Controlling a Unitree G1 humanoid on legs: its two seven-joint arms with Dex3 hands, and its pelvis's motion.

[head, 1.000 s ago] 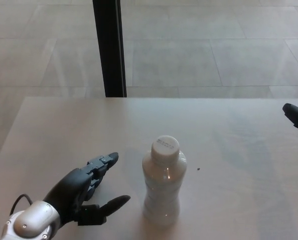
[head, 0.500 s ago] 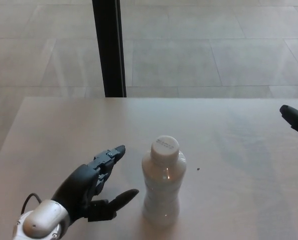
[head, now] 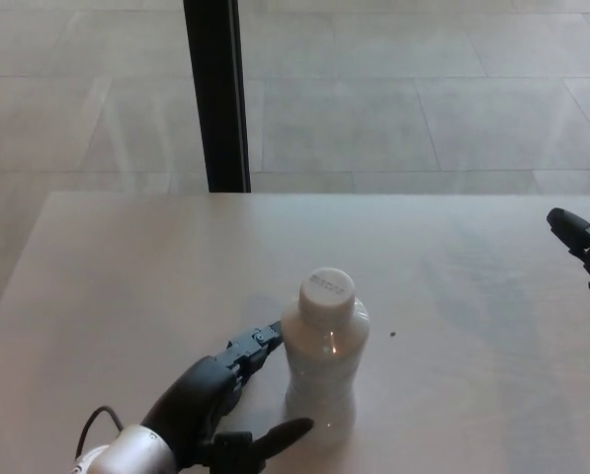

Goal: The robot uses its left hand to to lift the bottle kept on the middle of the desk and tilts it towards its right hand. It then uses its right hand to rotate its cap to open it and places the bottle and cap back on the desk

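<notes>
Since the earlier frames the left hand (head: 210, 410) has slid in from the left and now flanks the bottle (head: 321, 367), fingers spread, upper fingertips at the shoulder, thumb low by the base, nothing gripped yet. To do this well the hand should likely close evenly around the waist, below the cap (head: 326, 289), so the bottle stays upright. It stands mid-desk (head: 126, 267): pale, translucent, waisted, white cap on. The right hand (head: 586, 242) waits at the right edge, too cropped to judge.
</notes>
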